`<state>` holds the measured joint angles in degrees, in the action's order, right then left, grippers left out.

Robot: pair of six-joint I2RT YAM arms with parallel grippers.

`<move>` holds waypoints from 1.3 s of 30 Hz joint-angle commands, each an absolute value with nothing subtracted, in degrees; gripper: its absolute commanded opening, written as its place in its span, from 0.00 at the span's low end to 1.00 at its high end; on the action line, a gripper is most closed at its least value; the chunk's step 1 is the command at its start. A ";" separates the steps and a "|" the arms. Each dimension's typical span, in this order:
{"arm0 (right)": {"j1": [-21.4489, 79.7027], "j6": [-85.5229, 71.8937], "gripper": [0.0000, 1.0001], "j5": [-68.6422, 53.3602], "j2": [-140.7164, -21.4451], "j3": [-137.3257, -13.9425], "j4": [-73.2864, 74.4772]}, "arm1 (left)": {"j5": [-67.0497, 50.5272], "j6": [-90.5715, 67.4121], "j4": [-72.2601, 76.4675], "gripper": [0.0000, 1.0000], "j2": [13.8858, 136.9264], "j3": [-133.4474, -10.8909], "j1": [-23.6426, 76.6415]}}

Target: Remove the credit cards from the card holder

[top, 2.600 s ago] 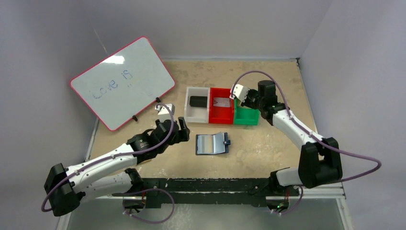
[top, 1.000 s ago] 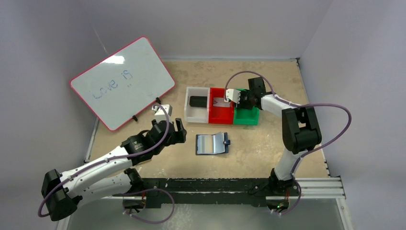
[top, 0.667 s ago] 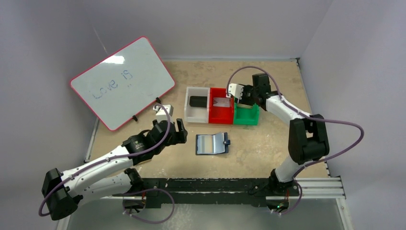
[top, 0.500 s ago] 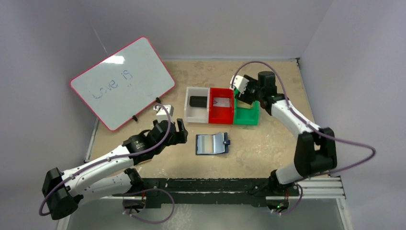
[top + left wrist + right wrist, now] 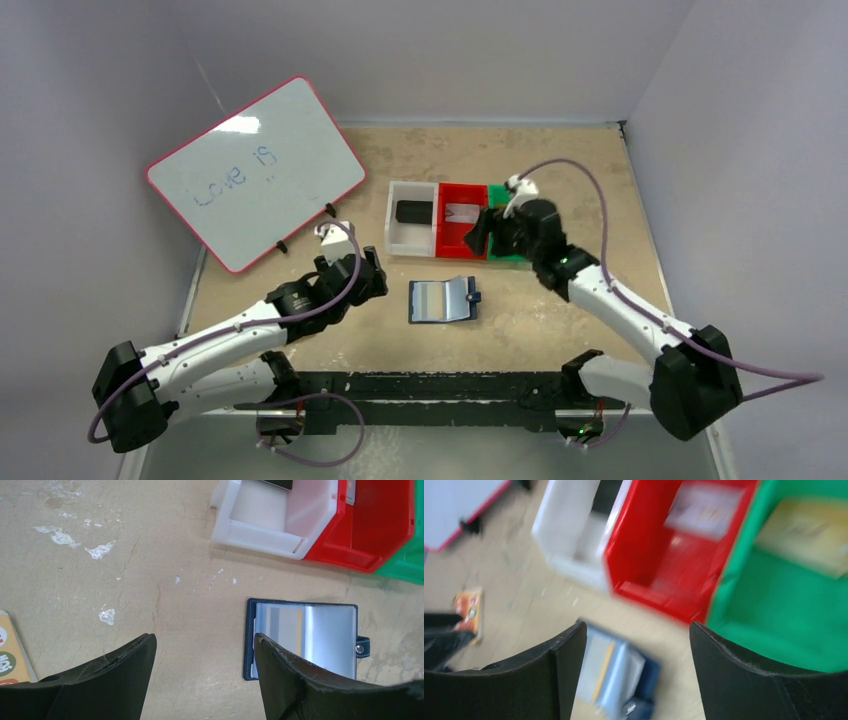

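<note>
The navy card holder (image 5: 445, 299) lies open on the table, its pale shiny pocket panels facing up (image 5: 305, 635); it is blurred in the right wrist view (image 5: 616, 675). A black card (image 5: 413, 211) lies in the white bin, a pale card (image 5: 462, 213) in the red bin, and a yellowish card (image 5: 804, 535) in the green bin. My left gripper (image 5: 370, 276) hovers open just left of the holder, holding nothing (image 5: 202, 675). My right gripper (image 5: 478, 238) is open and empty (image 5: 636, 675) above the front of the red and green bins.
White bin (image 5: 412, 240), red bin (image 5: 462, 243) and green bin (image 5: 515, 247) stand in a row behind the holder. A whiteboard (image 5: 255, 170) leans at the back left. An orange pad (image 5: 9, 655) lies by the left arm.
My right gripper opened wider and swung from above the red and green bins toward their front, nearer the holder. The left arm barely moved.
</note>
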<state>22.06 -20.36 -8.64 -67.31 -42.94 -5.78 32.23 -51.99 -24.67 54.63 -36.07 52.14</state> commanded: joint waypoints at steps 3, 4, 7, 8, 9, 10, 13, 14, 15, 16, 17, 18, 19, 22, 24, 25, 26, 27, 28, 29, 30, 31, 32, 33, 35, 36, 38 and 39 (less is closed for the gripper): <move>45.98 -44.69 0.70 20.50 -62.53 -39.53 0.88 | 39.47 -58.05 -26.32 0.71 53.61 -36.06 51.83; 49.30 -46.51 0.69 23.61 -63.45 -39.76 2.11 | 39.91 -58.56 -26.95 0.71 53.54 -36.28 51.74; 56.38 -49.65 0.70 29.67 -68.42 -42.56 6.43 | 41.18 -59.04 -28.64 0.73 53.04 -37.12 51.77; 57.81 -49.89 0.70 30.61 -70.41 -43.73 7.41 | 41.68 -59.26 -28.95 0.73 52.86 -37.19 51.80; 59.34 -49.80 0.70 31.35 -72.51 -44.90 7.90 | 42.40 -59.49 -29.10 0.73 52.73 -37.32 51.75; 60.84 -49.64 0.70 31.78 -74.39 -46.16 8.36 | 42.71 -59.67 -29.30 0.74 52.59 -37.39 51.74; 62.95 -50.58 0.70 33.59 -79.86 -49.35 11.32 | 42.74 -60.09 -29.52 0.74 52.34 -37.76 51.77; 63.27 -50.72 0.70 33.73 -81.29 -50.15 11.83 | 42.64 -60.26 -29.56 0.74 52.17 -37.91 51.79; 63.47 -50.65 0.70 33.56 -82.43 -50.68 12.09 | 42.60 -60.29 -29.61 0.74 52.06 -37.99 51.78; 63.59 -50.51 0.69 33.23 -83.40 -51.09 12.12 | 42.55 -60.23 -29.76 0.75 51.92 -38.13 51.85; 63.69 -50.43 0.69 32.83 -84.24 -51.36 11.97 | 42.68 -60.13 -29.94 0.75 51.74 -38.29 51.78; 63.72 -50.35 0.69 32.26 -84.93 -51.45 11.70 | 42.82 -59.98 -30.15 0.75 51.69 -38.36 51.80; 63.79 -50.27 0.69 31.87 -85.62 -51.56 11.57 | 43.07 -59.86 -30.35 0.75 51.61 -38.54 51.83; 63.90 -49.86 0.69 30.42 -87.65 -51.55 10.93 | 43.34 -59.66 -30.83 0.75 51.74 -38.93 51.80; 63.91 -49.14 0.70 29.30 -89.36 -52.02 10.58 | 43.25 -59.68 -30.93 0.75 51.73 -38.79 51.77; 63.96 -49.21 0.69 29.04 -90.17 -52.59 10.75 | 43.12 -59.76 -30.93 0.75 51.71 -38.70 51.82; 63.98 -49.68 0.69 29.05 -91.01 -53.01 11.22 | 43.01 -59.81 -30.86 0.75 51.67 -38.60 51.82; 64.06 -50.02 0.69 29.09 -91.76 -53.27 11.54 | 42.78 -59.85 -30.78 0.75 51.61 -38.52 51.74; 64.11 -50.10 0.69 29.01 -92.22 -53.42 11.53 | 42.58 -59.84 -30.69 0.75 51.55 -38.41 51.76; 64.08 -49.99 0.69 28.88 -92.57 -53.59 11.45 | 42.47 -59.83 -30.68 0.75 51.37 -38.39 51.79; 64.14 -49.89 0.69 28.84 -92.77 -53.69 11.41 | 42.45 -59.77 -30.61 0.75 51.25 -38.41 51.84; 64.16 -49.87 0.69 28.83 -92.95 -53.70 11.35 | 42.45 -59.67 -30.68 0.75 51.04 -38.41 51.78; 64.16 -49.89 0.70 28.91 -93.19 -53.82 11.38 | 42.57 -59.61 -30.85 0.75 50.89 -38.41 51.79; 64.16 -49.98 0.69 28.96 -93.62 -53.86 11.49 | 42.69 -59.59 -30.97 0.75 50.81 -38.41 51.77; 64.16 -50.24 0.64 29.04 -94.83 -54.17 12.04 | 42.67 -59.50 -31.17 0.75 50.74 -38.36 51.82; 64.16 -51.22 0.60 29.23 -95.56 -54.22 12.63 | 42.45 -59.45 -31.15 0.75 50.85 -38.28 51.84; 64.16 -52.32 0.54 29.31 -96.44 -53.96 13.26 | 41.84 -59.32 -30.67 0.75 50.89 -38.00 51.80; 64.16 -52.72 0.52 29.27 -96.57 -53.70 13.16 | 41.51 -59.20 -30.25 0.75 51.03 -37.86 51.73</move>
<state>63.86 -49.84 28.38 -95.37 -52.51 11.20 41.30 -59.22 -31.24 51.66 -36.34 52.12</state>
